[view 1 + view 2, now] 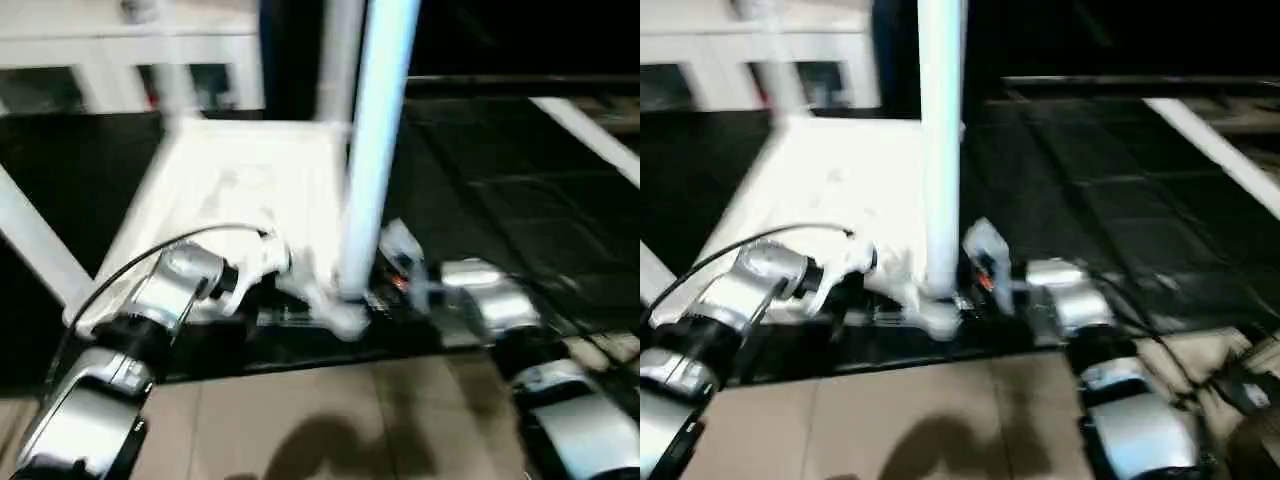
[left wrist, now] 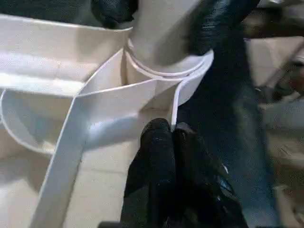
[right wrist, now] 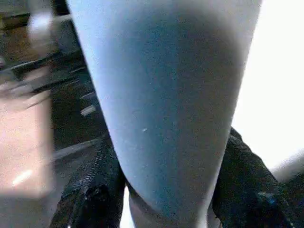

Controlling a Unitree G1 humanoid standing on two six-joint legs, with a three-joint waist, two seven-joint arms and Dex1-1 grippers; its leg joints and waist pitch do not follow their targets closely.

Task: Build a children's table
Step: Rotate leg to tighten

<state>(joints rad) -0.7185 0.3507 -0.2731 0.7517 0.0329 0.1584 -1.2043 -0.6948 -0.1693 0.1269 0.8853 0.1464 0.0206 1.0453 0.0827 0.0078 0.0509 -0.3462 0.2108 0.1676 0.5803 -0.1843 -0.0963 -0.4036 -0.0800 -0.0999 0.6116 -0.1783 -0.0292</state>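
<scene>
Dark work table under the upturned table top. Keep your left gripper closed on the thin rim by the socket to steady it. Your right gripper grasps the upright leg; twist it squarely home without tilting.

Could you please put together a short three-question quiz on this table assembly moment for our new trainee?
1. True or false: the table top lies with its ribbed underside facing up.
2. Which pincer has its fingers on either side of the upright leg: A) left pincer, B) right pincer?
3. Fill in: the upright leg stands in a round corner ____ of the table top.

Key
1. True.
2. B; the left pincer is shut on the thin rim by the socket.
3. Socket.
</scene>
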